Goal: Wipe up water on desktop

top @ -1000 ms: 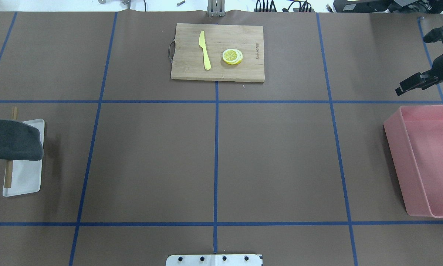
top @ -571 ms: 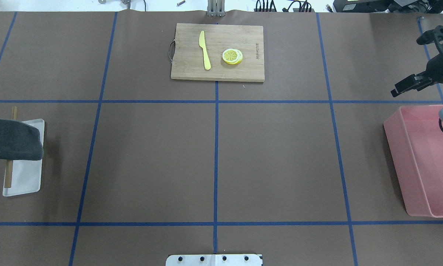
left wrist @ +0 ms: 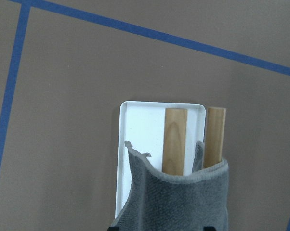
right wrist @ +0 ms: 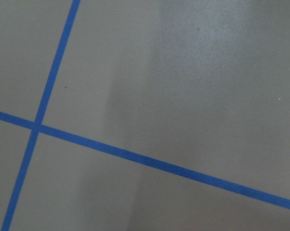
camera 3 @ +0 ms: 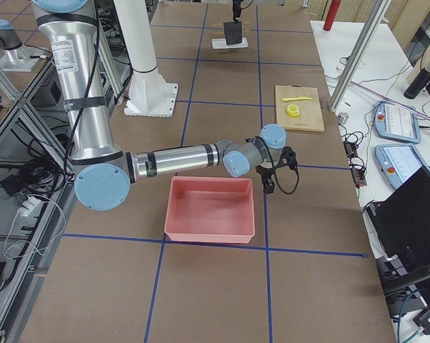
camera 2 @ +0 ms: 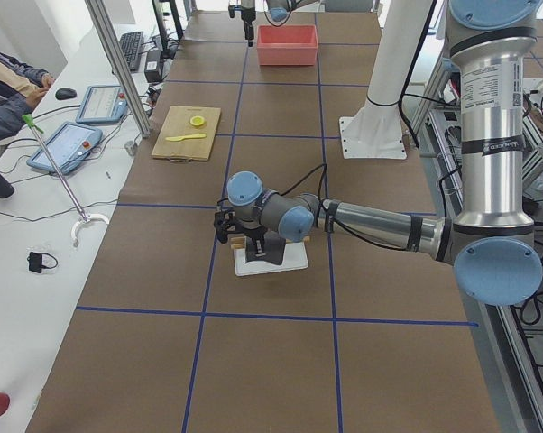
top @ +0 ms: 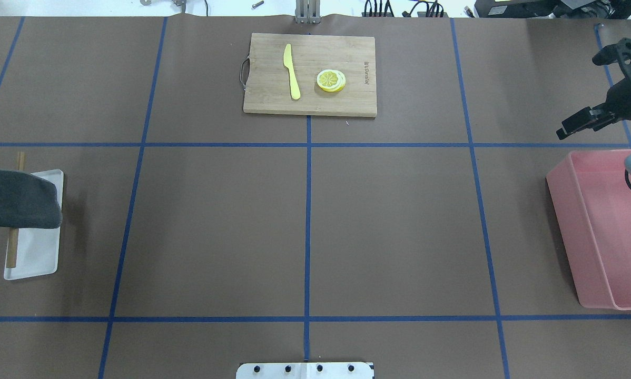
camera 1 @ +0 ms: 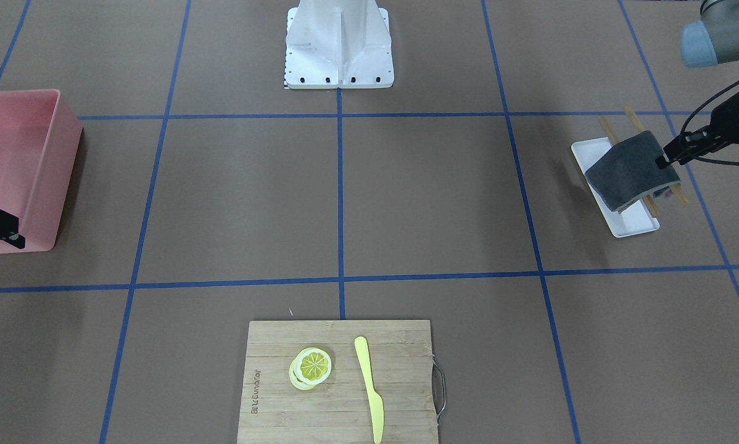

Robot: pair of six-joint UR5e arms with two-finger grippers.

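The desktop [top: 215, 226] is a matte brown surface crossed by blue tape lines; I see no wet patch on it in any view. My left gripper [camera 1: 664, 161] is closing on a grey cloth [camera 1: 628, 169] draped just above a white tray [camera 1: 628, 225] at the table's left end. The cloth also shows in the overhead view [top: 20, 202] and the left wrist view [left wrist: 178, 197]. My right gripper [top: 571, 126] hovers empty over the desktop beyond a pink bin [top: 600, 231]. I cannot tell how its jaws stand.
Two wooden sticks [left wrist: 175, 139] lie across the white tray under the cloth. A bamboo cutting board [top: 273, 100] at the far middle carries a yellow knife [top: 292, 71] and lemon slices [top: 331, 80]. The robot base [camera 1: 338, 43] stands at the near middle edge.
My right gripper has shifted a little to the left and toward the near edge. The left gripper and the cloth have barely moved.
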